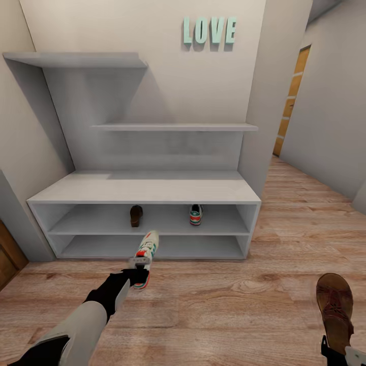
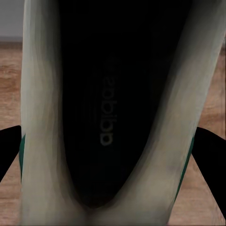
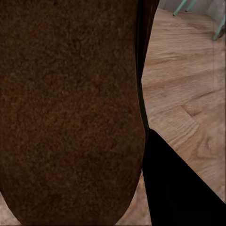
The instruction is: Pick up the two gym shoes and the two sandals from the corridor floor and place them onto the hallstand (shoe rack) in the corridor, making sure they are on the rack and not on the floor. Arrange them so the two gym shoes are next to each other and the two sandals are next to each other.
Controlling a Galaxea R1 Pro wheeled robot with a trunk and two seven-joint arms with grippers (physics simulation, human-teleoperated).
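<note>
Pale grey hallstand (image 1: pixel 147 193) stands against the wall at 12 o'clock, flat top bare, two low open shelves beneath. On the upper of those shelves sit one brown sandal (image 1: pixel 135 215) left of centre and one white gym shoe (image 1: pixel 196 214) right of centre, well apart from each other. Left claw (image 1: pixel 137 272), reaching toward 11 o'clock, is clamped on the second gym shoe (image 1: pixel 146 256), held off the floor just in front of the lower shelf, toe pointing at the rack; left wrist view looks straight into its dark opening (image 2: pixel 106 117), with black fingers (image 2: pixel 9 150) at both sides. Second sandal (image 1: pixel 334 309) is held at 4 o'clock over the wood-plank corridor floor (image 1: pixel 229 305), the right claw (image 1: pixel 333 351) at its heel. Right wrist view has the tan footbed (image 3: pixel 70 108) close up.
</note>
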